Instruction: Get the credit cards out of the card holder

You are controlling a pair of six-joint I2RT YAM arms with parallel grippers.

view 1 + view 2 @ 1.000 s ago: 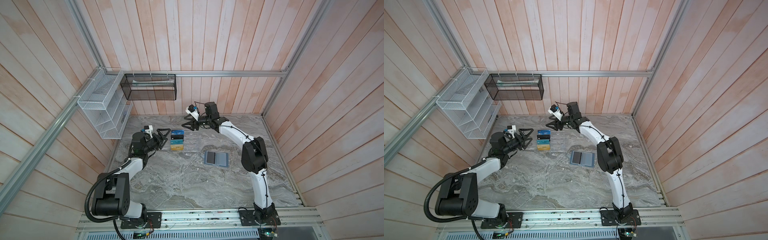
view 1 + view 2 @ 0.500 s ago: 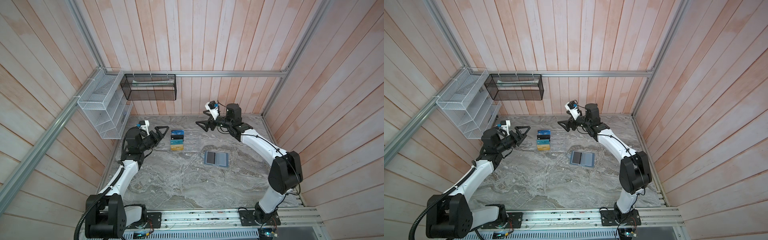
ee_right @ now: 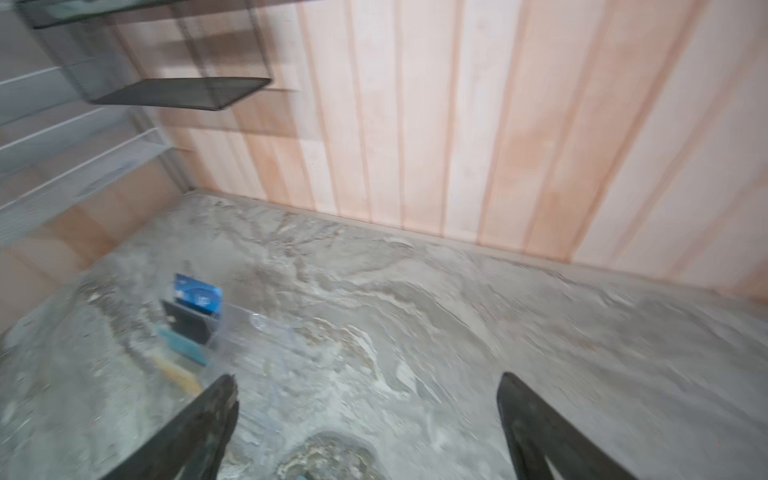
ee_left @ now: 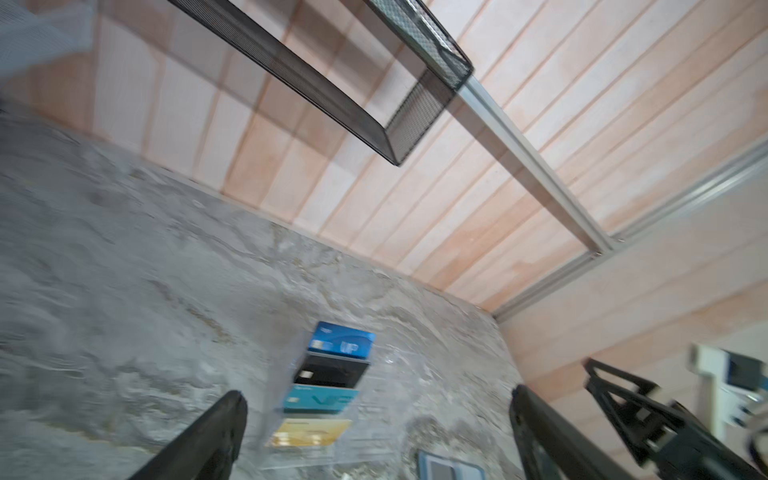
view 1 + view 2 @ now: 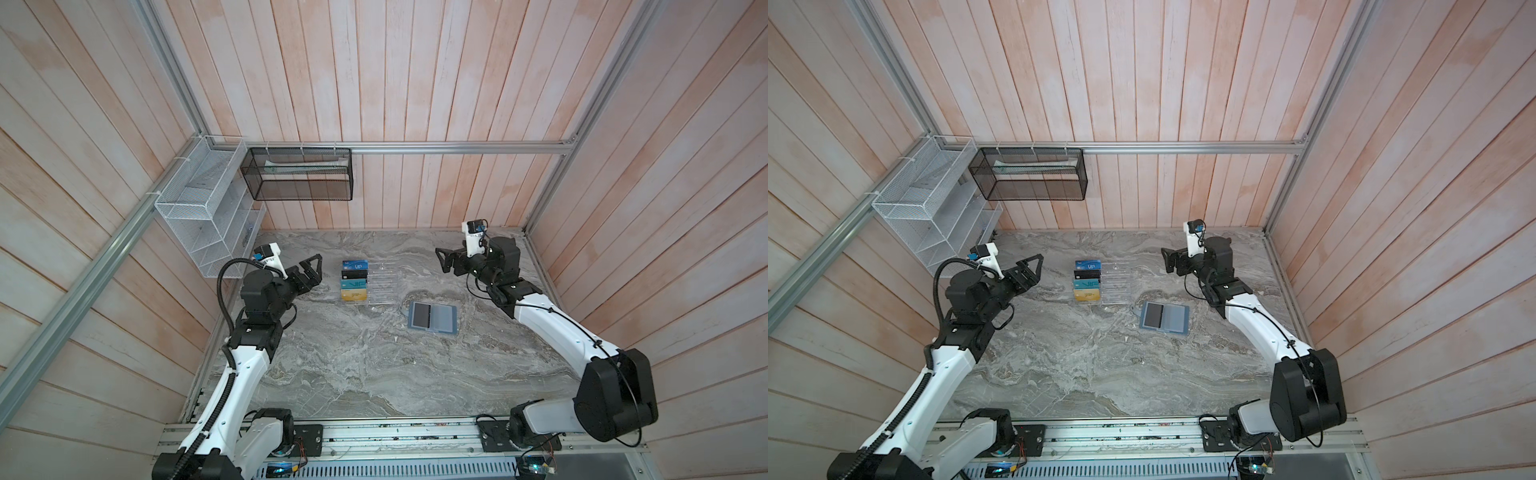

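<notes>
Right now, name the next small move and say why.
Probably pull back and park: the left tool and right tool are open and empty, the credit cards stand in the clear rack, and the card holder lies open beside it. Its dark panel is unclear.

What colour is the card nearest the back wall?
Blue card; clearest in the left wrist view.

The slate-blue card holder [image 5: 441,319] is seen laid open and flat on the tabletop [image 5: 353,374], one half covered by a dark panel, while the dark blue card [image 5: 354,264], teal card [image 5: 354,284] and gold-yellow card [image 5: 353,294] are stood leaning in a clear rack [image 5: 382,284] nearby
</notes>
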